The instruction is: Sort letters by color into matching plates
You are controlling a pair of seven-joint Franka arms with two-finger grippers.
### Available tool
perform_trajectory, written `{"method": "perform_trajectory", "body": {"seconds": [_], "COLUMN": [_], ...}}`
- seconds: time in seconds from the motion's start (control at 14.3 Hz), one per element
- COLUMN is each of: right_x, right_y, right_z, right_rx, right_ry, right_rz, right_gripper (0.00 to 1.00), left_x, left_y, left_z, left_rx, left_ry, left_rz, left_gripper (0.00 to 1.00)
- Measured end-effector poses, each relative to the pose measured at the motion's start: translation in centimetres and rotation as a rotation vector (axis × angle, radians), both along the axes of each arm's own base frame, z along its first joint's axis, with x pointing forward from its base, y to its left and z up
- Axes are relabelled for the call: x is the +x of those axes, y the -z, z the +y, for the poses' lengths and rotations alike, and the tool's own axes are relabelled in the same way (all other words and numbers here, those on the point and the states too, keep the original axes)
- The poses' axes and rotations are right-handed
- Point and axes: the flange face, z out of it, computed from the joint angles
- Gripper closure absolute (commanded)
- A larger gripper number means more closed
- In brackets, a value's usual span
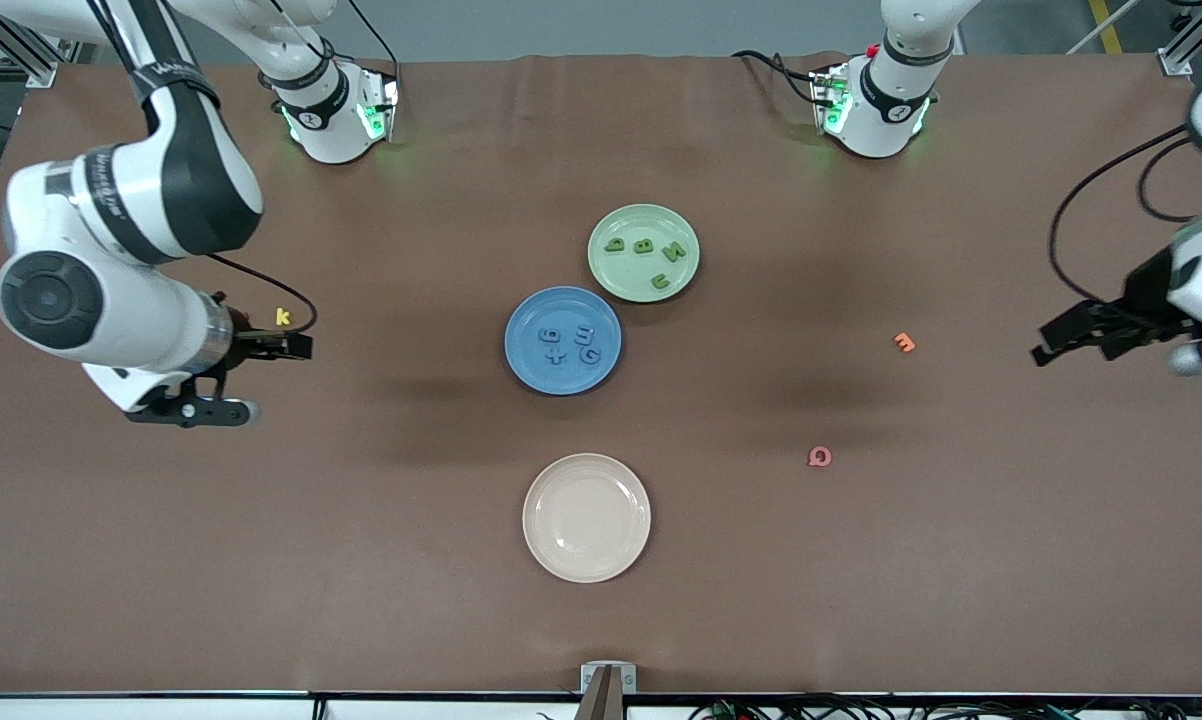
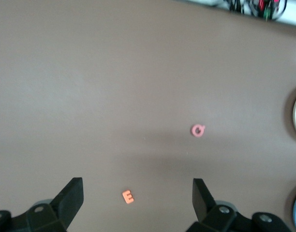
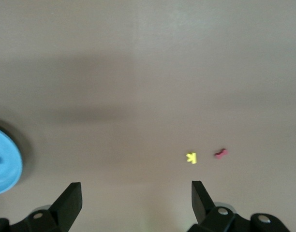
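Several blue letters [image 1: 569,345] lie in the blue plate [image 1: 521,322] at mid-table. The pale green plate [image 1: 645,215] touches it, a little farther from the front camera, and holds several green letters [image 1: 645,247]. My left gripper [image 1: 1051,342] hangs open over bare tabletop at the left arm's end. In the left wrist view the left gripper [image 2: 137,182] has nothing between its fingers. My right gripper [image 1: 296,347] hangs open over the tabletop at the right arm's end. The right wrist view shows the right gripper [image 3: 136,185] empty, with the blue plate [image 3: 4,164] at the frame's edge.
A cream plate [image 1: 586,470] stands nearer the front camera than the blue one. An orange E [image 1: 904,343] and a pink Q [image 1: 819,457] lie toward the left arm's end. A yellow k [image 1: 282,316] and a small red piece [image 3: 221,153] lie by the right gripper.
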Motion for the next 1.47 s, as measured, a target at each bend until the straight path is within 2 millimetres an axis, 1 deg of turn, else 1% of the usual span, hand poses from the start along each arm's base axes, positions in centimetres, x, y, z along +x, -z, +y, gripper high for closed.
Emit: {"method": "perform_trajectory", "body": {"seconds": [0.07,0.21,0.28,0.35,0.42,0.63,0.84,0.98,1.12,1.19,1.33,1.47], "right_x": [0.0,-0.2,-0.5,-0.9,-1.3,-2.7,-3.3,-3.5,-4.0,-4.2,-4.6,-4.8], "right_y": [-0.7,-2.2,-3.0,-3.8,-4.6,-7.3,-8.6,-9.3,-10.3,-10.8,-11.6,-12.0], "right_z": [-1.6,-4.8,-6.0,-6.8,-7.0,-6.9,-7.5,-9.0,-11.0,-11.5,-11.5,-11.2], "right_rx": [-0.004,-0.014,-0.020,-0.026,-0.030,-0.014,0.024,0.055,0.067,0.070,0.072,0.073], "right_ry": [-0.014,-0.033,-0.035,-0.034,-0.029,-0.018,-0.012,-0.020,-0.009,-0.004,-0.004,-0.010], "right_rz": [-0.005,-0.010,-0.009,-0.010,-0.012,-0.020,-0.034,-0.043,-0.055,-0.061,-0.073,-0.079], "right_gripper": [0.00,0.00,0.00,0.00,0.00,0.00,0.00,0.00,0.00,0.00,0.00,0.00], "left_x": [0.1,0.1,0.0,0.0,0.1,-0.2,-0.4,-0.5,-0.7,-0.7,-0.7,-0.8], "left_y": [-1.4,-3.4,-4.2,-5.2,-6.4,-9.5,-11.4,-12.3,-12.4,-12.3,-12.1,-11.6], "left_z": [0.6,1.0,1.1,1.2,1.3,1.6,1.1,0.8,0.7,0.5,-0.2,-0.5], "left_rx": [0.001,-0.001,0.000,0.006,0.024,0.092,0.103,0.105,0.104,0.104,0.110,0.116], "left_ry": [-0.008,-0.009,-0.008,-0.006,-0.003,0.010,0.022,0.027,0.031,0.038,0.052,0.057], "left_rz": [-0.013,-0.012,-0.010,-0.019,-0.035,-0.051,-0.060,-0.069,-0.053,-0.046,-0.031,-0.011], "left_gripper": [0.01,0.01,0.01,0.01,0.01,0.01,0.01,0.01,0.01,0.01,0.01,0.01]}}
